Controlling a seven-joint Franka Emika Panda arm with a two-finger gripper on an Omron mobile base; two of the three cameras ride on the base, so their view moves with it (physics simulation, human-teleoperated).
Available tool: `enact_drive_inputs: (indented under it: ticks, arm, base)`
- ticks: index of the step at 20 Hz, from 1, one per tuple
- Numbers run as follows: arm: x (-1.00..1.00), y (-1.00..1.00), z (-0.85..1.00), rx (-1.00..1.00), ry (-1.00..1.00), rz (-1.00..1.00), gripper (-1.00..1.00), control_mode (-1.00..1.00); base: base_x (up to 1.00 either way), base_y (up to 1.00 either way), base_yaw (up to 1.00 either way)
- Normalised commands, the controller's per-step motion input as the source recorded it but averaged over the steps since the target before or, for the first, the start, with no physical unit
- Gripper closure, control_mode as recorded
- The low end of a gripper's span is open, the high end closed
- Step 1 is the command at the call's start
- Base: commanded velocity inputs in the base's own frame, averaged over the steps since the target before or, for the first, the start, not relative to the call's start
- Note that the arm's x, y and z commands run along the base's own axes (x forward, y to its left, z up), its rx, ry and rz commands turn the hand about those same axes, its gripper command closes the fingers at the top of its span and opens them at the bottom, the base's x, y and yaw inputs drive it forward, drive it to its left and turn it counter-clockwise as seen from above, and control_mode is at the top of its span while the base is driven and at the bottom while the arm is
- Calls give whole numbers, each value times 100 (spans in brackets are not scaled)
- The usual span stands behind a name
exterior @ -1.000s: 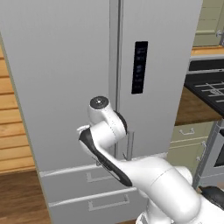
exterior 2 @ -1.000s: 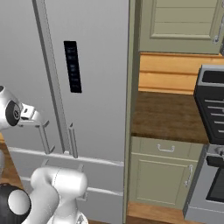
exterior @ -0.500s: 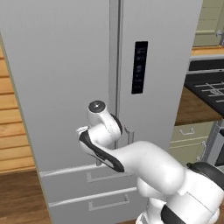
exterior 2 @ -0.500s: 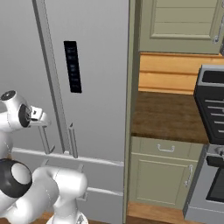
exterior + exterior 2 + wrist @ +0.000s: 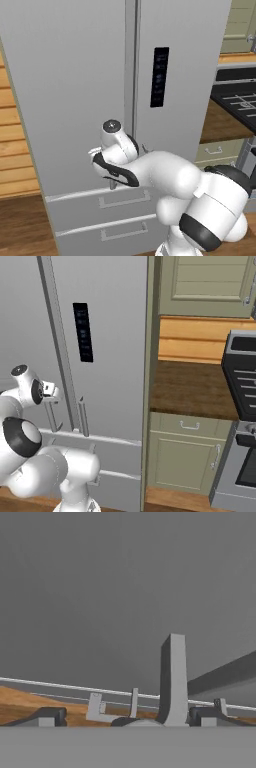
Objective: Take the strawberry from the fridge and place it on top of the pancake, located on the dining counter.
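The fridge (image 5: 70, 75) is a tall grey unit with both upper doors closed, so the strawberry is hidden. My gripper (image 5: 54, 392) is pressed up to the left door at the level of the handles. In the hand view my gripper (image 5: 129, 717) is open, with its dark fingertips (image 5: 47, 716) set wide apart. One upright grey door handle (image 5: 172, 677) rises between them, nearer the right tip, and I cannot tell whether either tip touches it. The pancake and the dining counter are out of view.
A black control panel (image 5: 159, 77) runs down the right door. Two closed drawers (image 5: 100, 202) sit below the doors. To the right stand a dark wood kitchen worktop (image 5: 195, 391) on sage cabinets (image 5: 185, 456) and a stove (image 5: 245, 376).
My hand has crept a little closer to the fridge door handles. The arm's elbow and forearm have swung forward and now bulk large in the base views. The fridge doors remain closed.
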Motion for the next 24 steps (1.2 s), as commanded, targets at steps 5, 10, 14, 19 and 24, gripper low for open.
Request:
enact_drive_inputs:
  ticks: [5, 10, 14, 19, 24]
  arm:
    - [6, 0, -14, 0, 0, 0, 100, -100]
    - [-69, 38, -16, 2, 9, 0, 100, -100]
    - [-100, 91, -12, 3, 10, 0, 100, -100]
    - [-100, 100, -16, 0, 8, 1, 100, -100]
    - [-100, 86, -13, 2, 6, 1, -100, -100]
  base:
    - [0, 0, 0]
    - [0, 0, 0]
    - [0, 0, 0]
    - [0, 0, 0]
    - [0, 0, 0]
